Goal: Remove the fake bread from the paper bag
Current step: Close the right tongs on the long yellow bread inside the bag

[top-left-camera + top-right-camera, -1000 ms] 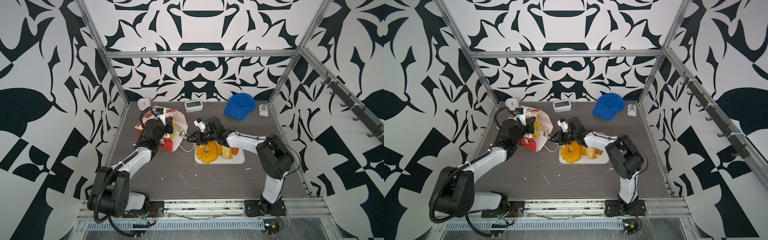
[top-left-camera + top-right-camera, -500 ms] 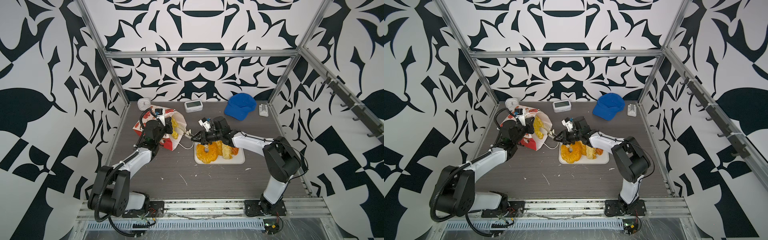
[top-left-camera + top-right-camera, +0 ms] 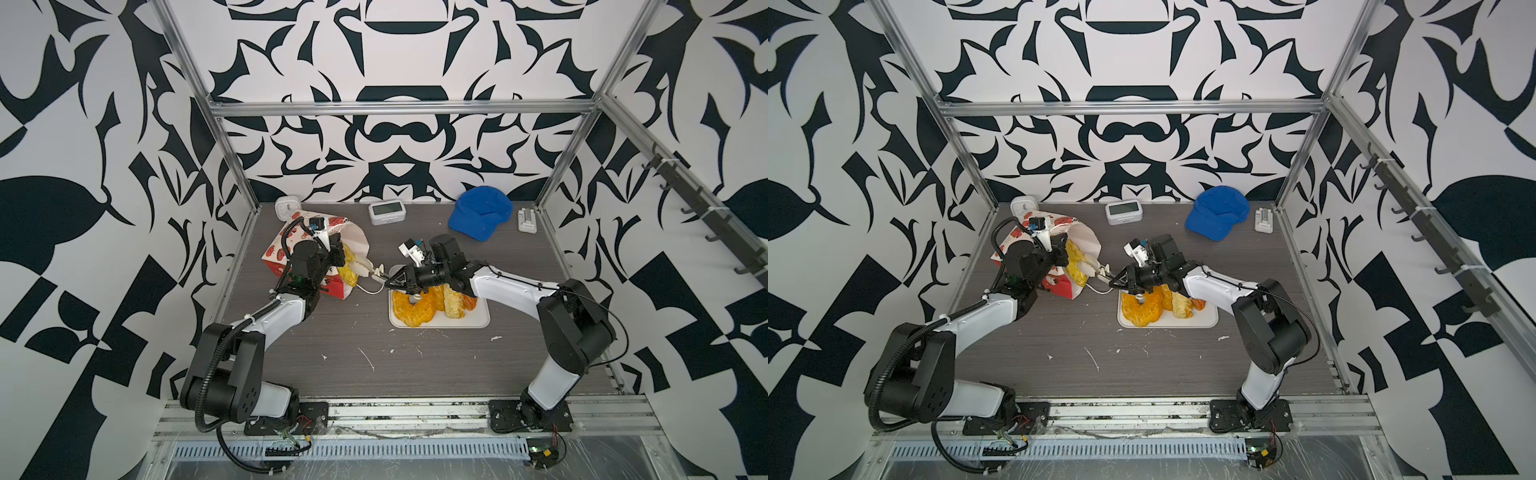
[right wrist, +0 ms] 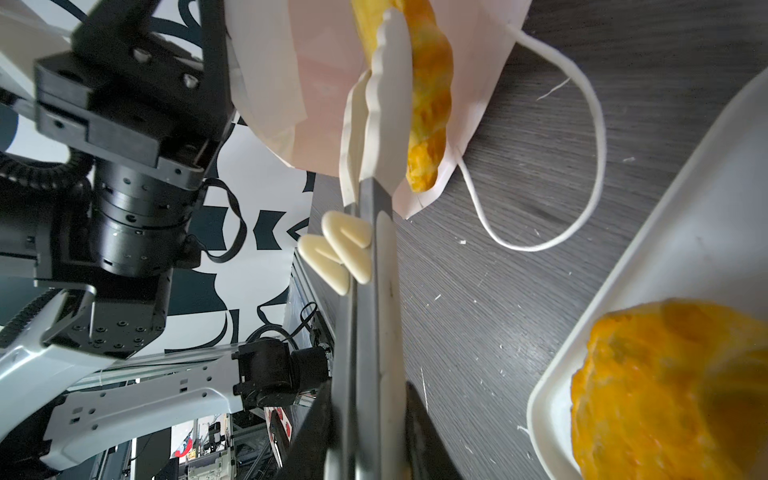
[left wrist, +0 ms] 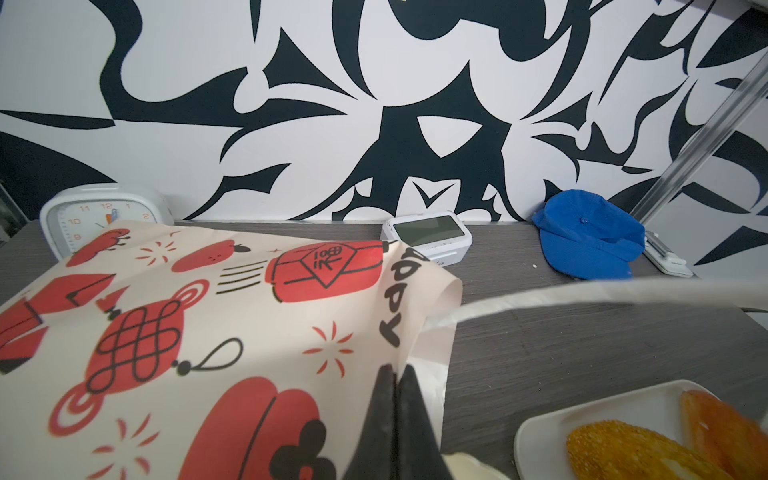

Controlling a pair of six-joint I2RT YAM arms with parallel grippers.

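The red and white paper bag (image 3: 279, 254) (image 3: 1059, 283) (image 5: 208, 332) lies on its side at the left, mouth toward the middle. My left gripper (image 3: 337, 249) (image 5: 395, 370) is shut on the upper rim of the bag's mouth. My right gripper (image 3: 391, 283) (image 3: 1113, 283) (image 4: 368, 401) is shut on metal tongs (image 3: 369, 269) (image 4: 376, 257) with white tips. The tongs clasp a yellow croissant (image 3: 348, 274) (image 3: 1077, 268) (image 4: 430, 104) at the bag's mouth. Other fake bread, with a big ring (image 3: 412, 311) (image 4: 665, 395) among it, lies on the white tray (image 3: 480, 321) (image 5: 557, 424).
A blue cap (image 3: 480, 214), a grey digital clock (image 3: 386, 212), a white analog clock (image 3: 286, 207) and a small white device (image 3: 527, 220) stand along the back edge. The bag's white cord handle (image 4: 590, 166) trails on the table. White crumbs dot the front.
My right gripper has drawn back to the right with the tongs, and the croissant has come a little further out at the bag's mouth. The left gripper keeps its hold on the rim.
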